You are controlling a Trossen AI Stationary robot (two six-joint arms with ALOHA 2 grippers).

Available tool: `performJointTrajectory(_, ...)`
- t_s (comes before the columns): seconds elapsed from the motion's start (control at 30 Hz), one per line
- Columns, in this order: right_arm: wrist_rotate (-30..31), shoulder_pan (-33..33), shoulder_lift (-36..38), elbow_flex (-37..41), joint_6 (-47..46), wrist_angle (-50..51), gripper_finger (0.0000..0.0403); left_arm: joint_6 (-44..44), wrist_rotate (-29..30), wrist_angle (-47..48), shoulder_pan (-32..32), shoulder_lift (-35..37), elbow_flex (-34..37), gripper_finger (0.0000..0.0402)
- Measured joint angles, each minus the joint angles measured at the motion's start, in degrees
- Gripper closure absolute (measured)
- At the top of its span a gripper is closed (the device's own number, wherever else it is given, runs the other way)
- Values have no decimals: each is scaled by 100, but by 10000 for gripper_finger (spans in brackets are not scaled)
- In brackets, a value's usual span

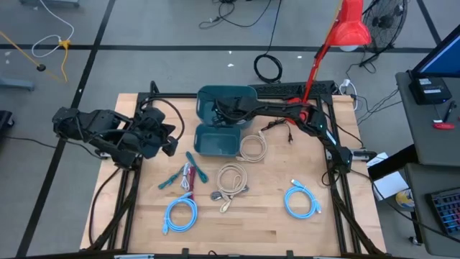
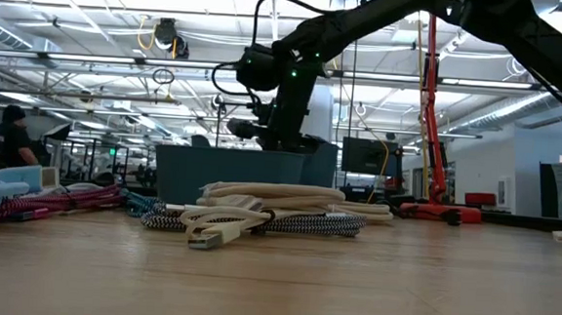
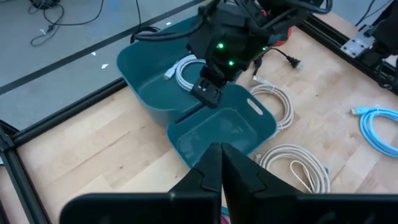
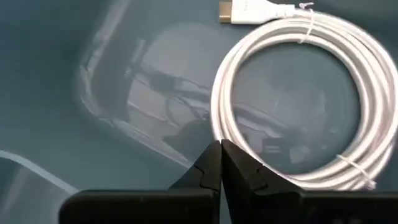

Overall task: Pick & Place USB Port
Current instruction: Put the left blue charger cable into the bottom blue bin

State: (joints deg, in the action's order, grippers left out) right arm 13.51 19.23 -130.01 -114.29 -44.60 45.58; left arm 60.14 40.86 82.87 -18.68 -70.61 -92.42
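Note:
A white coiled USB cable (image 4: 292, 99) lies flat on the floor of the far teal bin (image 1: 248, 95), with its plug (image 4: 233, 12) at the coil's edge. It also shows in the left wrist view as the white cable (image 3: 186, 68). My right gripper (image 4: 221, 165) is shut and hovers inside this bin beside the coil, holding nothing. The right gripper (image 3: 208, 93) also shows from the left wrist, low over the bin. My left gripper (image 3: 221, 168) is shut and waits left of the near teal bin (image 1: 218, 140).
On the table lie two cream cable coils (image 1: 253, 147) (image 1: 231, 180), two blue coils (image 1: 181, 214) (image 1: 302, 200) and a pink and teal bundle (image 1: 185, 175). A black cable (image 1: 277, 126) lies by the right arm. Bare wood shows along the near edge.

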Motion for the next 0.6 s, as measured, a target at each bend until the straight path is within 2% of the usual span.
performJointTrajectory(0.3,-8,62,543,3,62,-518,403,21,146,1,4,0,0,399)
performJointTrajectory(0.43,-16,-7,1109,-6,307,-759,403,-28,163,0,117,0,-2,386)
performJointTrajectory(0.6,-18,-353,1971,-8,710,-504,403,-363,-235,11,320,0,0,381)
